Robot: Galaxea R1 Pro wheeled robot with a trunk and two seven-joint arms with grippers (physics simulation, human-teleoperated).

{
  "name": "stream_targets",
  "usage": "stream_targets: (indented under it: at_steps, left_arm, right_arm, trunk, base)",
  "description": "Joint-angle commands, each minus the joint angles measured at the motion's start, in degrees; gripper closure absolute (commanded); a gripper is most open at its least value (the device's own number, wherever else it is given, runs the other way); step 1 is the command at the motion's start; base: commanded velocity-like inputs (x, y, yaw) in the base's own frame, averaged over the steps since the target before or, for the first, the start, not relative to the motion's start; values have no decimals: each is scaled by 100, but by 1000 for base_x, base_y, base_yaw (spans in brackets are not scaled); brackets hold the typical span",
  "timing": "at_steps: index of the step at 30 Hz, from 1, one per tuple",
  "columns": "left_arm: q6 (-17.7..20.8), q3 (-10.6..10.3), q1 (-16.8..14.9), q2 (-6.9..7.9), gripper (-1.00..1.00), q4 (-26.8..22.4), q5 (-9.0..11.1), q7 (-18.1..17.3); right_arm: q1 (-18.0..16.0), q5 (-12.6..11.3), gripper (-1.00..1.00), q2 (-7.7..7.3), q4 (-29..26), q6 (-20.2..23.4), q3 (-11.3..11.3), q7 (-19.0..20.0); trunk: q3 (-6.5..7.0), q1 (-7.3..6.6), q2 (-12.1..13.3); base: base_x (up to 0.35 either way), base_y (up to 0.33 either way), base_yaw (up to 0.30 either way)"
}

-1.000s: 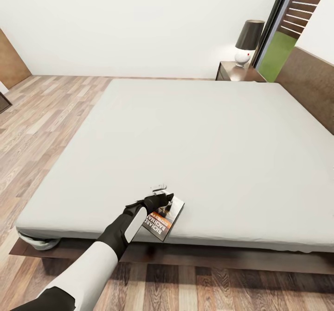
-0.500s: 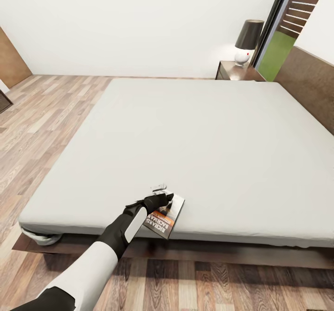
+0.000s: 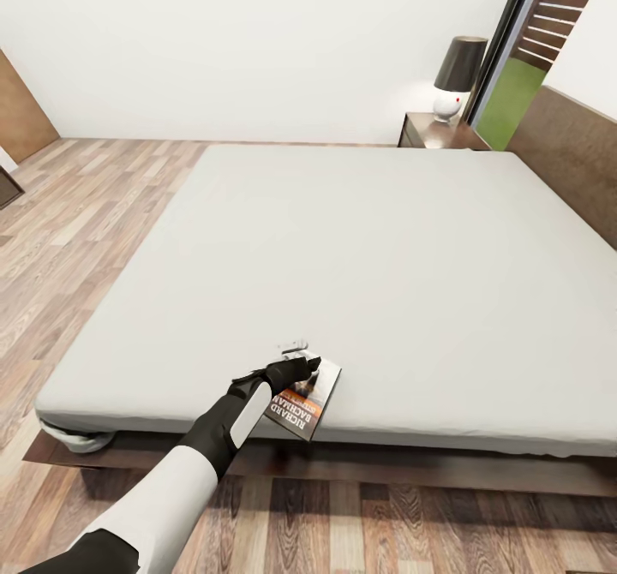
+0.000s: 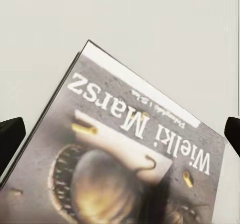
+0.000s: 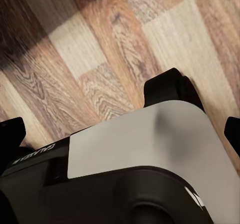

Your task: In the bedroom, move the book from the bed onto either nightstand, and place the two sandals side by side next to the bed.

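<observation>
Low in the frame, the left hand [image 3: 296, 367] reaches over the book [image 3: 302, 403] at the bed [image 3: 360, 248] edge, fingers spread apart.

A book on a big bed in the bedroom

The book [image 3: 302, 401] is thin, with a dark picture cover, an orange band and white letters. It lies flat on the near edge of the bed [image 3: 360, 257], one corner poking out past the edge. The bed is wide and low, with a plain grey top and a dark brown frame. A dark brown nightstand [image 3: 428, 133] stands at the bed's far right corner.
</observation>
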Motion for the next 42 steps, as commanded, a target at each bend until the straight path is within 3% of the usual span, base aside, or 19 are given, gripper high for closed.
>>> stream_targets:
  at_steps: [1, 42]
  left_arm:
    - [25, 2, -2, 0, -100, -3, 24, -3]
    - [25, 2, -2, 0, -100, -7, 24, -10]
  right_arm:
    - [-8, -21, -100, -2, 20, 13, -27, 31]
    - [-8, -29, -100, -11, 11, 13, -28, 40]
  trunk:
    - [15, -23, 40]
    - [751, -923, 1684]
  base:
    - [0, 0, 0]
    - [0, 0, 0]
